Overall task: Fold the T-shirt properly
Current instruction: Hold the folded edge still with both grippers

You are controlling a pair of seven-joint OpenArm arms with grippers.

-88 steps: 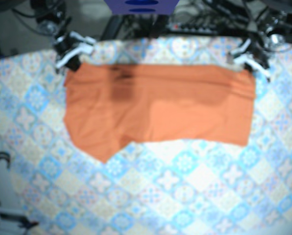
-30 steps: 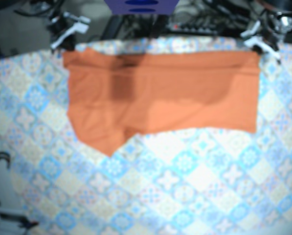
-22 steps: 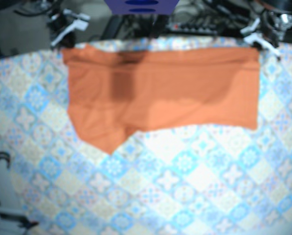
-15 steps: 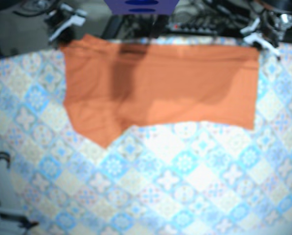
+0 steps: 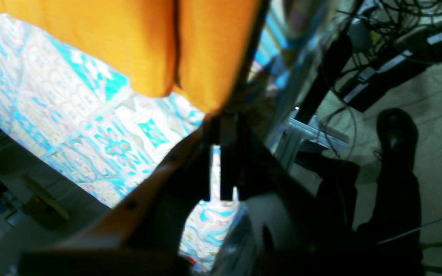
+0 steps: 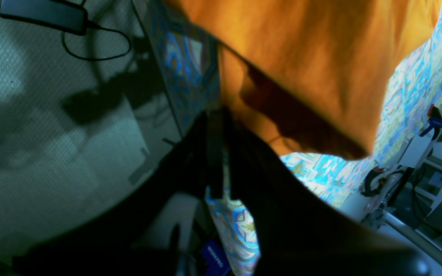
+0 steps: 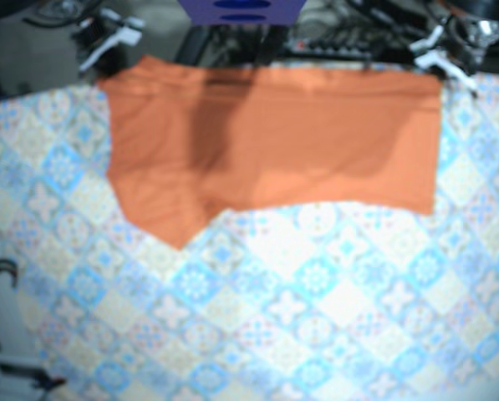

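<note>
The orange T-shirt lies spread across the far half of the table, its top edge at the far rim and a pointed flap hanging toward the near left. My left gripper is shut on the shirt's far right corner. In the left wrist view the cloth hangs from that gripper. My right gripper is shut on the far left corner. The right wrist view shows its tips pinching the shirt, which drapes over the table edge.
A blue-patterned tablecloth covers the table. Cables and equipment crowd the space beyond the far edge, with a dark blue block at top centre. A black cable loop sits at the near left. A shoe stands on the floor.
Both grippers have drawn back toward the far edge with the shirt's top corners. The whole shirt has slid away from the near side, and its top edge now reaches the table's rim.
</note>
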